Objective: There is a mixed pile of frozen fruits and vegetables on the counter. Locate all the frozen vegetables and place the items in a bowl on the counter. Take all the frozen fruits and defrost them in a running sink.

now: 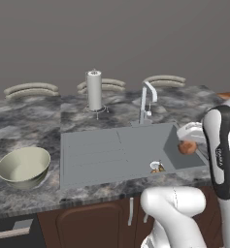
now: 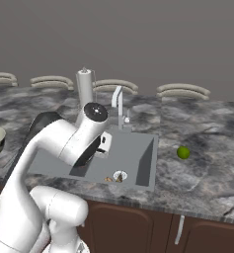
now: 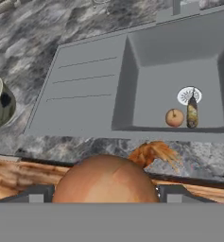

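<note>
Gripper: the gripper (image 3: 106,191) is clamped on the reddish-brown oval lump (image 3: 105,178), its jaws wide around it, one dark fingertip at each side in the hand view; the left base view shows the same lump (image 1: 187,147) held in the air over the right side of the sink (image 1: 97,155).
Fruit: a small orange-brown lump (image 3: 174,117) already lies in the sink basin, just beside the round metal drain (image 3: 189,95).
Other fruit: the lime-green ball (image 2: 183,152) sits on the counter (image 2: 197,173) to the right of the sink, well apart from the bowl.
Bowl: the pale bowl (image 1: 24,167) stands on the counter left of the drainboard, and what shows of its inside looks bare.
Done: one fruit in the sink, as far as I can judge.
Left: the held vegetable still needs to reach the bowl, and the lime-green ball the sink.
Hard to make out: a thin dark-and-tan object (image 3: 192,112) lies across the drain edge; I cannot tell what it is.
Tap: the curved chrome tap (image 1: 147,102) shows no clear stream, so running water is uncertain.
Hidden: in the right base view the arm covers the gripper's load.
</note>
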